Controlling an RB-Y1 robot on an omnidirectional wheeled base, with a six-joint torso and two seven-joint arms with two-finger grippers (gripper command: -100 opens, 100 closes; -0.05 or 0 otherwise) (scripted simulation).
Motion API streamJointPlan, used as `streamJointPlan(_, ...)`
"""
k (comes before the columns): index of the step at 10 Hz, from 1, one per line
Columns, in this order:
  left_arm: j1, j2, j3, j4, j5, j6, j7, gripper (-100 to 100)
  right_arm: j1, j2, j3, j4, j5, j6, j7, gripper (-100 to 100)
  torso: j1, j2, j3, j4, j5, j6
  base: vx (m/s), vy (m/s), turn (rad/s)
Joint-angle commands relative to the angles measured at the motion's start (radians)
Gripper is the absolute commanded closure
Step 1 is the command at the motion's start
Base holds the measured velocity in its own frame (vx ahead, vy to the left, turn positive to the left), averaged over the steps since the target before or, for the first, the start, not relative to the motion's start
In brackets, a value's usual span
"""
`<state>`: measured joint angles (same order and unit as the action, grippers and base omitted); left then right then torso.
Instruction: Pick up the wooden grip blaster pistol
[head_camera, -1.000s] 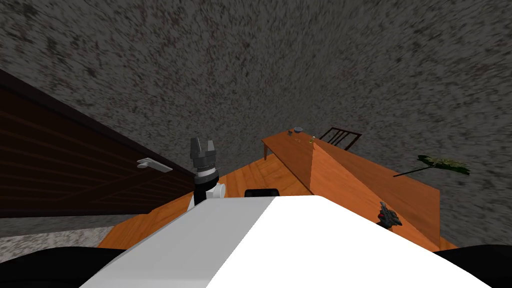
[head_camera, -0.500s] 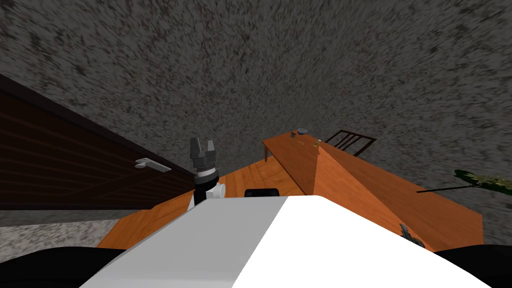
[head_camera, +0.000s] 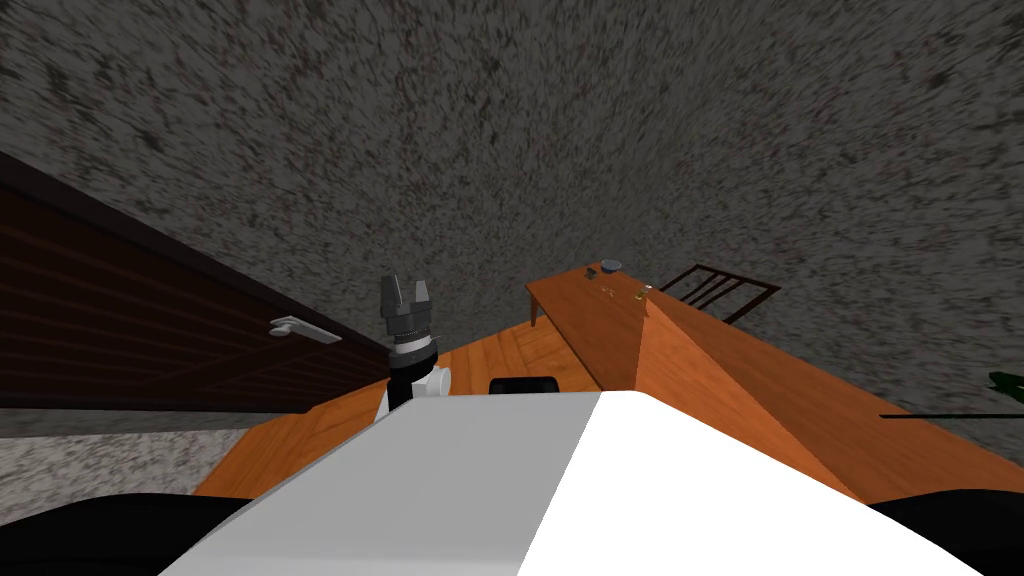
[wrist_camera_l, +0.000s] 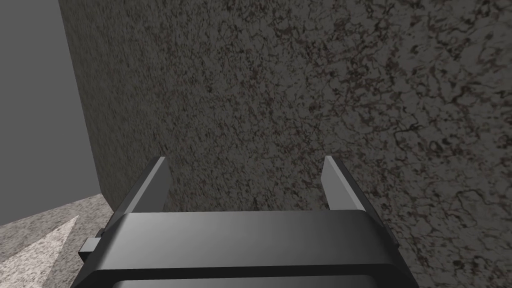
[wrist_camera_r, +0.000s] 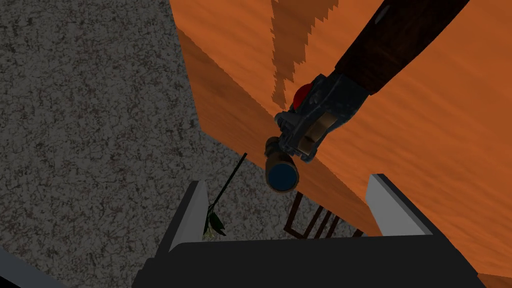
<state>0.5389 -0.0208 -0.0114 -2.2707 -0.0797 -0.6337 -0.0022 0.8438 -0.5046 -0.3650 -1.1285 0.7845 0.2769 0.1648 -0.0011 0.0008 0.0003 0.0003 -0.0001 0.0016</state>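
Right hand hangs released and spread, with the blaster pistol just ahead on the orange bench near its edge, round lens end nearest, dark brown grip pointing away. Left hand, also released, points elsewhere; the right looks nearer.

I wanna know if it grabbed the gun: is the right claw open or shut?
Open. The right gripper has its fingers wide apart, and the pistol lies on the orange table, ungripped.

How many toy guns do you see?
1. The pistol lies on the orange table, near its edge, ahead of my right gripper, whose jaws stand open. More may be hidden.
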Motion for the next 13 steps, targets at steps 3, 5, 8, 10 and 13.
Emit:
streamJointPlan(3, 0.000, 0.000, 0.000, 0.000, 0.000, 0.000, 0.000, 0, -0.072, -0.038, 0.072, 0.061, -0.068, 0.022, 0.001, -100, 0.003, 0.008, 0.004, 0.002, 0.001, -0.001, -0.082, 0.014, 0.061)
streamJointPlan(5, 0.000, 0.000, 0.000, 0.000, 0.000, 0.000, 0.000, 0, -0.116, -0.077, 0.117, 0.105, -0.113, 0.044, 0.003, -100, 0.002, 0.008, 0.005, 0.002, 0.000, 0.000, -0.090, 0.011, 0.050)
streamJointPlan(8, 0.000, 0.000, 0.000, 0.000, 0.000, 0.000, 0.000, 0, -0.197, -0.115, 0.205, 0.180, -0.202, 0.066, 0.004, -100, 0.003, 0.012, 0.007, 0.003, 0.001, 0.000, -0.135, 0.014, 0.069)
streamJointPlan(10, 0.000, 0.000, 0.000, 0.000, 0.000, 0.000, 0.000, 0, -0.255, -0.153, 0.258, 0.232, -0.253, 0.088, 0.006, -100, 0.003, 0.008, 0.005, 0.002, 0.000, 0.000, -0.089, 0.027, 0.052)
streamJointPlan(13, 0.000, 0.000, 0.000, 0.000, 0.000, 0.000, 0.000, 0, -0.355, -0.191, 0.340, 0.306, -0.319, 0.110, 0.007, -100, 0.000, 0.011, 0.007, 0.004, -0.004, -0.002, -0.140, 0.029, 0.075)
